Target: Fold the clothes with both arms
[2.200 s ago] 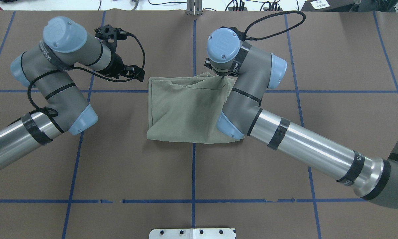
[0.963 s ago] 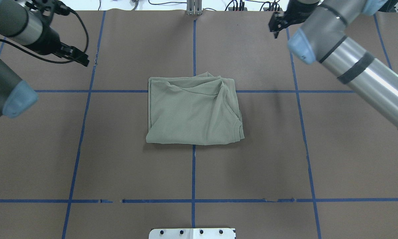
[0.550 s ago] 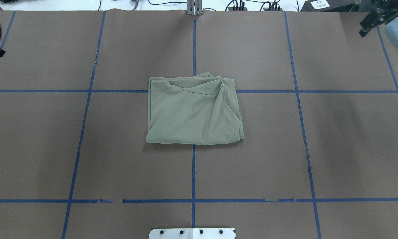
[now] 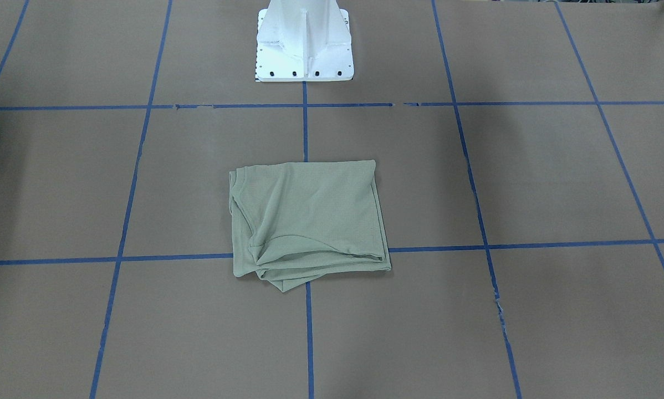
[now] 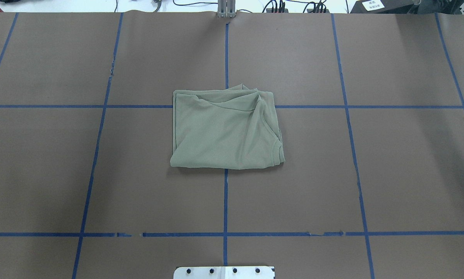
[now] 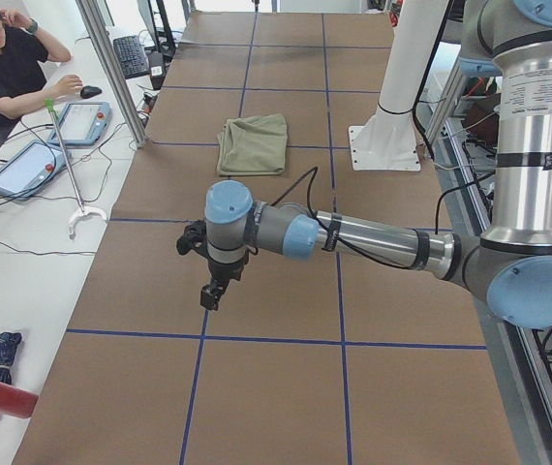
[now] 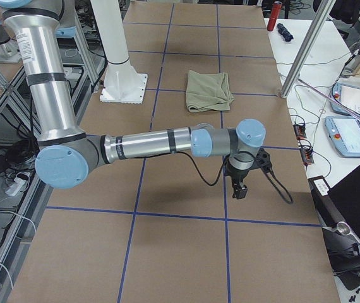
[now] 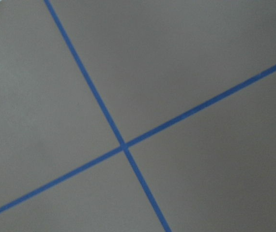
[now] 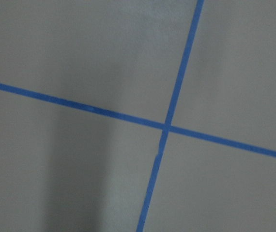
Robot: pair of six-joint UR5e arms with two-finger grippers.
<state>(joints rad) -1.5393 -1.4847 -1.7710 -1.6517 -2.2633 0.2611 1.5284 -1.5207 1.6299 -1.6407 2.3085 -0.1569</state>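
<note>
The sage-green shirt [image 5: 226,130] lies folded into a rough rectangle on the brown worktop [image 5: 371,162]. It is straight in front of the white pedestal [image 4: 304,44] and apart from it, with wrinkled layers along one edge. The left tool [image 6: 210,294] hangs above the worktop well to the pedestal's left, and the right tool [image 7: 239,188] well to its right. Both point down. Whether either is open or closed cannot be told.

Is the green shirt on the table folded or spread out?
Folded. The shirt lies as a compact, roughly square bundle, stacked layer edges showing at one side, no sleeves sticking out.
</note>
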